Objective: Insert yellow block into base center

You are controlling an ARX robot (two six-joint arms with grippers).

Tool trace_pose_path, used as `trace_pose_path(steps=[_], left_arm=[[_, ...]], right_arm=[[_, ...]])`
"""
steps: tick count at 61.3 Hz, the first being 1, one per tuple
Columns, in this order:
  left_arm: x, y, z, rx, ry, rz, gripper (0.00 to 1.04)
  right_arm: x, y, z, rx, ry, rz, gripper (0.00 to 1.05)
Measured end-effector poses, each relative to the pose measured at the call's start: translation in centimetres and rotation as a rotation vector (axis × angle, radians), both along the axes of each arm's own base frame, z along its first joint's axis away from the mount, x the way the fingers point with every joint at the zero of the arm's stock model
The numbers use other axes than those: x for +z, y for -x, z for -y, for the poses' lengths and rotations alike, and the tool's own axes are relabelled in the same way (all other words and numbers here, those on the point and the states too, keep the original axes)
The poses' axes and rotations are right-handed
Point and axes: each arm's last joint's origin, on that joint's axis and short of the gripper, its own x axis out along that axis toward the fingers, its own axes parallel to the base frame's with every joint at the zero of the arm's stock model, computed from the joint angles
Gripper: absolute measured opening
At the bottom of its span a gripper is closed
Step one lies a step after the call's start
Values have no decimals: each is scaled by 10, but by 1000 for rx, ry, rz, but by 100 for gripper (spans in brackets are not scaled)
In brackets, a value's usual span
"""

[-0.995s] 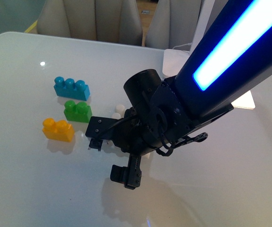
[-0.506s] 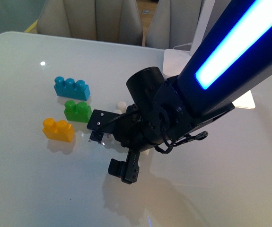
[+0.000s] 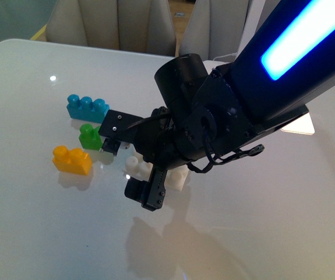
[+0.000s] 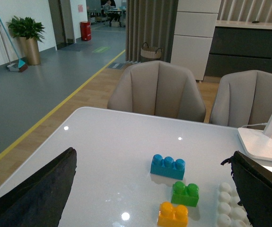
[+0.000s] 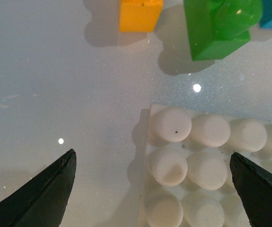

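The yellow block (image 3: 71, 160) lies on the white table at the left, in front of the green brick (image 3: 89, 135). The white studded base (image 3: 135, 168) lies to its right, largely under my right gripper (image 3: 129, 169), which is open and empty with its jaws straddling the base's left edge. The right wrist view shows the base (image 5: 192, 165) close below the open gripper (image 5: 152, 156), with the yellow block (image 5: 140, 14) beyond it. My left gripper (image 4: 153, 156) is open and empty, well back from the yellow block (image 4: 173, 214) and the base (image 4: 228, 208).
A blue three-stud brick (image 3: 88, 108) lies behind the green brick (image 4: 185, 194). A white lamp foot (image 4: 263, 144) stands at the back right of the table. Beige chairs (image 4: 157, 90) stand past the far edge. My right arm hides the table's middle right.
My right gripper has moved left and away from me, toward the bricks. More of the white base now shows beneath it. The bricks have not moved.
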Motion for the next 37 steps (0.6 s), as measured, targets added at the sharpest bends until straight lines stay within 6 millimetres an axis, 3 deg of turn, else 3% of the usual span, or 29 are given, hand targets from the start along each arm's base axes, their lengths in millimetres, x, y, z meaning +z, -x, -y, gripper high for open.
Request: trace_pose_path(steps=[11, 22, 32, 35, 37], left_arm=[[0, 0, 0, 0, 0, 0, 97], [0, 0, 0, 0, 0, 0, 97], [0, 0, 0, 0, 0, 0, 97], [0, 0, 0, 0, 0, 0, 97], [0, 0, 0, 0, 0, 0, 97]], right_arm=[[35, -9, 17, -185, -192, 0, 96], [63, -18, 65, -530, -375, -10, 96], [85, -5, 102, -761, -463, 8, 96], [89, 1, 109, -862, -495, 112, 92], [96, 8, 117, -970, -564, 286, 85]])
